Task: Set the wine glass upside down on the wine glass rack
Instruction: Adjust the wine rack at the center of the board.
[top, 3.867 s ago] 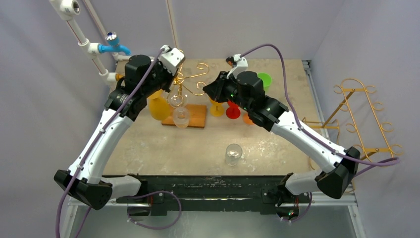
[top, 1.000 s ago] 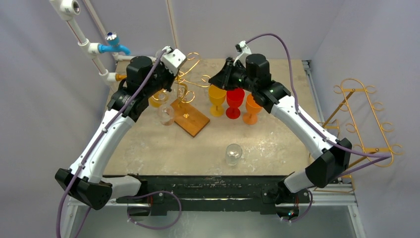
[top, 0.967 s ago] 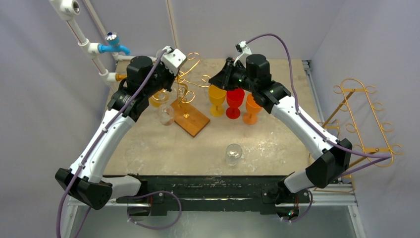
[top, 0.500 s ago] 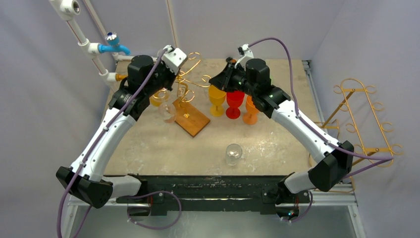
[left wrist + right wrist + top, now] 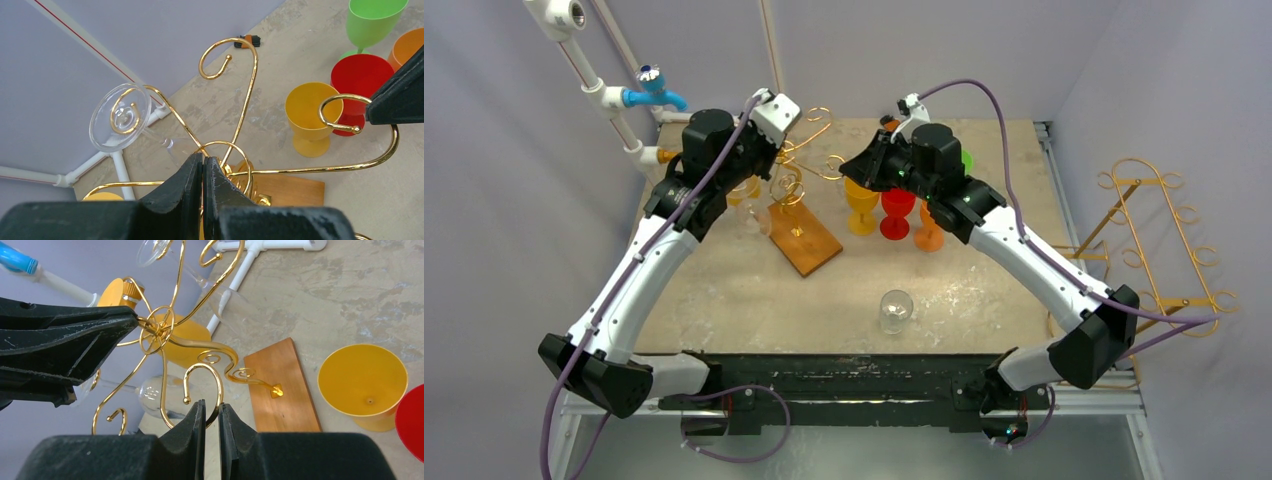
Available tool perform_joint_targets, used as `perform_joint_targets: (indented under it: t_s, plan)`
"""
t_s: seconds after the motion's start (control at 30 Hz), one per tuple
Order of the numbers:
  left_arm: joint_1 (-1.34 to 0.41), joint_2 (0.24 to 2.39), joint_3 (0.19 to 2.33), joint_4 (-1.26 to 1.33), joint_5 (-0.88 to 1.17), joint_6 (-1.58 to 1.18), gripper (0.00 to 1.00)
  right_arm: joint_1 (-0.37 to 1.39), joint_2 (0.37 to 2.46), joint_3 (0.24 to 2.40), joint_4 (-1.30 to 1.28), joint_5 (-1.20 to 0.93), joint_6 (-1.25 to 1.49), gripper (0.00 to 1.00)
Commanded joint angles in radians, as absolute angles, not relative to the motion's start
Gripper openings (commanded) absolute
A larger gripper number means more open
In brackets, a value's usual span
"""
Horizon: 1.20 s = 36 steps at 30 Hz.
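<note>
The wine glass rack [image 5: 809, 128] is gold wire on a wooden base [image 5: 805, 240] at the back of the table. My left gripper [image 5: 203, 159] is shut on the ring at the rack's top [image 5: 220, 146]. My right gripper [image 5: 210, 407] is shut on one curled hook arm [image 5: 202, 371] of the rack. A clear wine glass hangs upside down from a hook, its foot [image 5: 120, 117] uppermost, and a second hanging glass shows its bowl [image 5: 161, 395]. Another clear wine glass [image 5: 895, 310] stands alone near the table's front edge, away from both grippers.
Yellow [image 5: 861, 203], red [image 5: 895, 212], orange [image 5: 929, 232] and green [image 5: 373, 17] goblets stand just right of the rack. A yellow goblet hangs upside down from it. A white pipe with a blue tap [image 5: 649, 92] runs at the back left. Another gold rack [image 5: 1159, 240] stands off the table's right side.
The right arm has drawn slightly toward the near side while holding the hook. The rack's base has shifted a little and the hanging glass on its left has swung further left.
</note>
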<state>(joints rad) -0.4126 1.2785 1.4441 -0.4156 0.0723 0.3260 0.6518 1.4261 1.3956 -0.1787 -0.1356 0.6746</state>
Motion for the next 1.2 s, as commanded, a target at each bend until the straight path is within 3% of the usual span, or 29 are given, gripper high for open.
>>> perform_joint_targets:
  t_s: [0.0,0.27,0.37,0.43,0.5,0.73,0.97,1.17]
  plan:
    - [-0.407,1.332,1.450,-0.427,0.043,0.329,0.00,0.702,1.405,1.472,-0.183,-0.238,0.670,0.07]
    - [-0.407,1.295,1.436,-0.466,0.083,0.300,0.02,0.710,1.367,1.400,-0.185,-0.222,0.667,0.09]
    - [-0.407,1.279,1.447,-0.495,0.096,0.290,0.36,0.709,1.363,1.392,-0.189,-0.227,0.667,0.16]
    - [-0.407,1.269,1.462,-0.509,0.089,0.288,0.52,0.709,1.367,1.404,-0.202,-0.227,0.661,0.19]
    - [-0.407,1.258,1.478,-0.518,0.085,0.286,0.60,0.710,1.372,1.420,-0.215,-0.223,0.657,0.22]
    - [-0.406,1.250,1.544,-0.556,0.109,0.286,0.64,0.708,1.382,1.470,-0.255,-0.223,0.629,0.24]
    - [-0.407,1.256,1.562,-0.559,0.116,0.279,0.60,0.687,1.385,1.468,-0.281,-0.206,0.622,0.35]
    - [-0.407,1.255,1.636,-0.551,0.088,0.262,0.54,0.654,1.376,1.453,-0.289,-0.218,0.614,0.39]
